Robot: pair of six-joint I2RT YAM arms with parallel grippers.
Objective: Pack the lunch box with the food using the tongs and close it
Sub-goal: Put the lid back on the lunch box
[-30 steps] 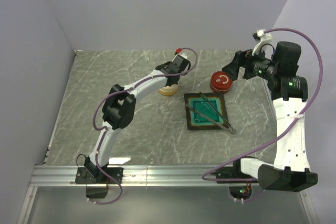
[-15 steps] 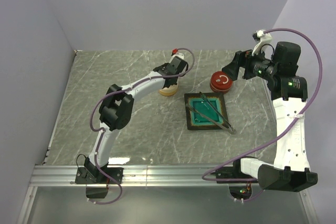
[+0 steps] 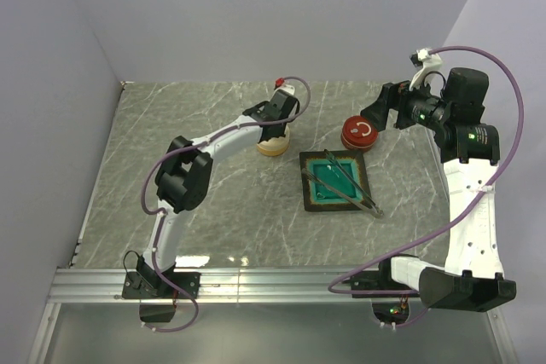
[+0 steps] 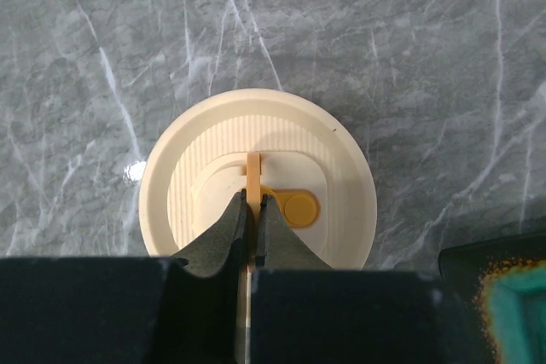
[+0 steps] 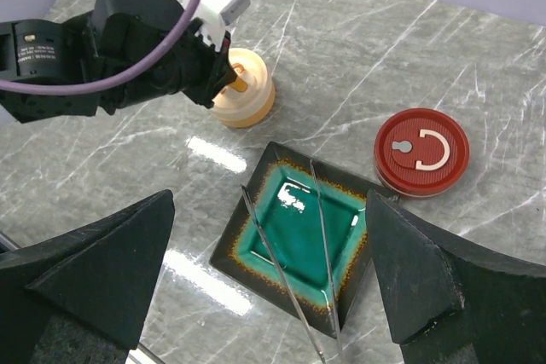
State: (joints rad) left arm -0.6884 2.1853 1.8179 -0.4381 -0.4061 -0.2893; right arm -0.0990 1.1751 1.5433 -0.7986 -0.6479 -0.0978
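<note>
Silver metal tongs (image 3: 350, 183), one pair, are laid across the single square glazed tray (image 3: 311, 198). Beyond the tray two round lids are seen, a ribbed cream lid (image 4: 196, 151) and a red lid (image 3: 359, 133). The cream lid's upright orange tab (image 4: 253, 168) is clenched by the left end effector (image 4: 252, 210). The right end effector (image 5: 269, 245) is spread wide above the tray.

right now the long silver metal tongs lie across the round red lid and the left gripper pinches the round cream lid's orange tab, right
No: the right wrist view shows the long silver metal tongs across the square teal tray, not the round red lid. The left gripper does pinch the round cream lid's orange tab.
</note>
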